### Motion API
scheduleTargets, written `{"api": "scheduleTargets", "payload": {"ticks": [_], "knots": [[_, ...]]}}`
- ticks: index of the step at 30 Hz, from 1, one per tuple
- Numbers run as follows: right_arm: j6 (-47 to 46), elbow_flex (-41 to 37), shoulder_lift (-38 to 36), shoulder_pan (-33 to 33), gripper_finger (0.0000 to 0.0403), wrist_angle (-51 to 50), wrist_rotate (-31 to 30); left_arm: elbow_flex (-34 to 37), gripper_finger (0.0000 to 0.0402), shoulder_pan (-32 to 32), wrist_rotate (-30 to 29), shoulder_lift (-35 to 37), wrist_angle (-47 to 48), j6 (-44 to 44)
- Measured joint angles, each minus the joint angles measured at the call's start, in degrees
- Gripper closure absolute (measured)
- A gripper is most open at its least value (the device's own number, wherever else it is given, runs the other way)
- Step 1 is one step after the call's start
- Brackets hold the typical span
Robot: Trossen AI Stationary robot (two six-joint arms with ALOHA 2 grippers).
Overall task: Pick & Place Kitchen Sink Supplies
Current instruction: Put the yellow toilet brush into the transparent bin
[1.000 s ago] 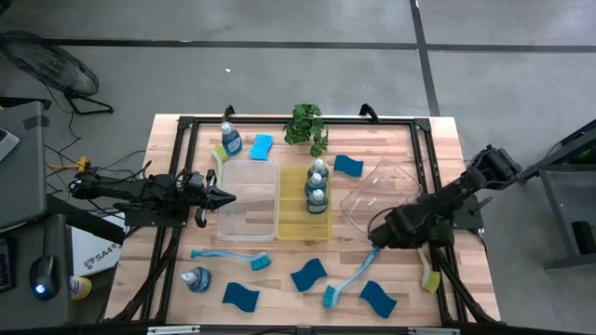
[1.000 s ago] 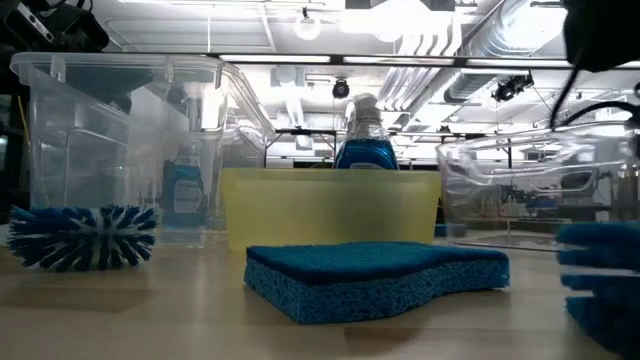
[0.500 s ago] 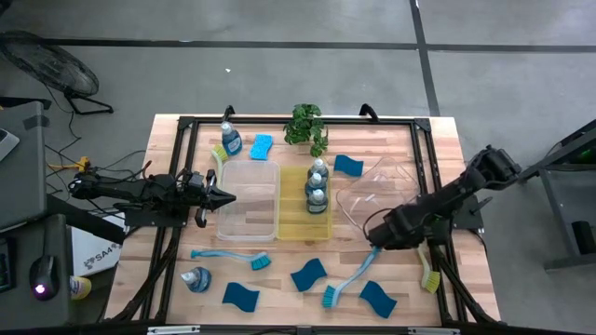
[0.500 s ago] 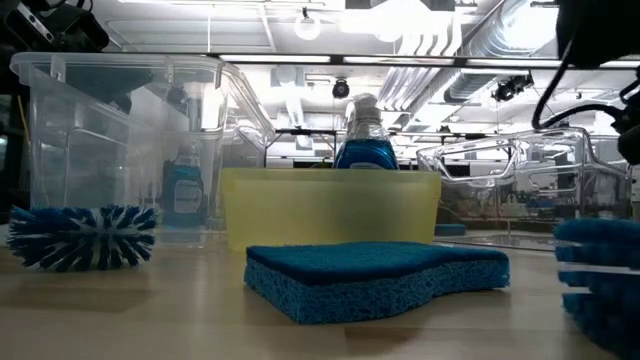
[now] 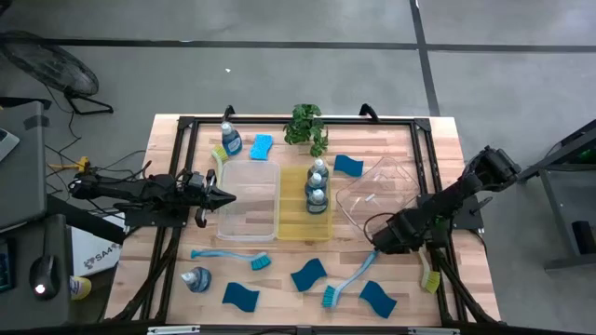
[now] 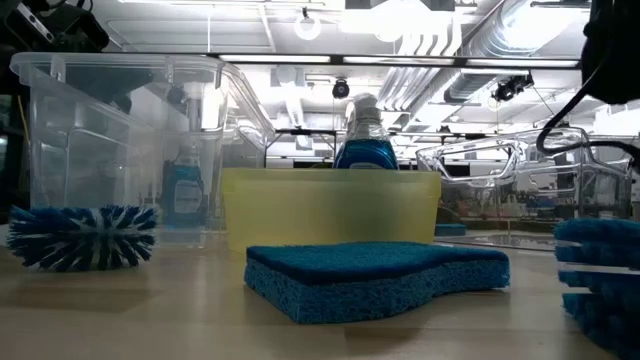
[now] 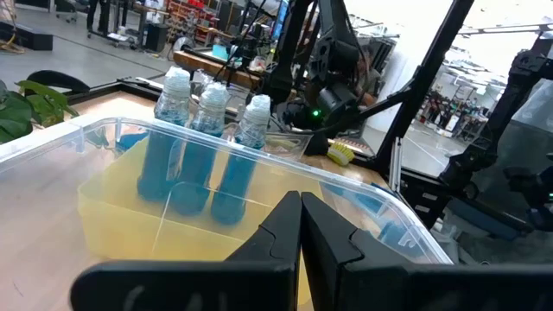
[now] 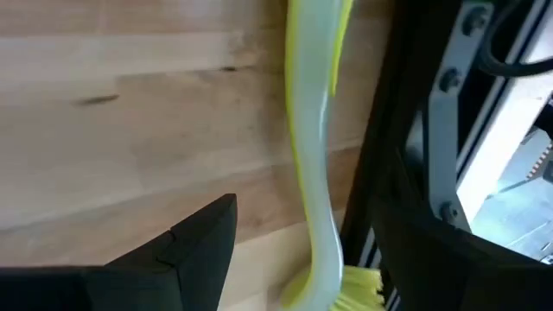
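Note:
My right gripper is open low over the table's right near part. A yellow-green dish brush lies flat there, its handle between the fingers without clear contact. My left gripper is shut and hovers at the left wall of a clear tray. Three blue soap bottles stand in the yellow tray. Blue sponges and blue brushes lie on the near table.
A second clear tray sits tipped just beyond my right arm; I cannot tell if they touch. A potted plant, a bottle and a sponge stand at the far edge. Another bottle lies near left.
My right arm swung a little toward the table's left, then back toward the right near corner. The clear tray beside it slid left and back and has tipped: its rim, level a second ago in the low view, now slants with one side raised.

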State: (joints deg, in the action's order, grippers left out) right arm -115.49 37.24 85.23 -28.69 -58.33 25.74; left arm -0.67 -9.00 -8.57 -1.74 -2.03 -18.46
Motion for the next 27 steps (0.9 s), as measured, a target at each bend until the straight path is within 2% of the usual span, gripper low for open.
{"api": "scheduleTargets", "payload": {"ticks": [7, 19, 27], "knots": [[1.12, -3.88, -0.22, 0.09, 0.0166, 6.40, 2.10, 0.00, 0.0399, 0.00, 0.01, 0.01, 0.01, 0.00], [1.89, -5.04, -0.09, 0.04, 0.0268, 6.90, 1.91, 0.00, 0.0399, 0.01, 0.01, 0.02, 0.01, 0.00], [2.57, -6.28, -0.09, 0.04, 0.0287, 8.53, 3.43, 0.00, 0.0399, 0.00, 0.01, 0.01, -0.01, 0.00]]}}
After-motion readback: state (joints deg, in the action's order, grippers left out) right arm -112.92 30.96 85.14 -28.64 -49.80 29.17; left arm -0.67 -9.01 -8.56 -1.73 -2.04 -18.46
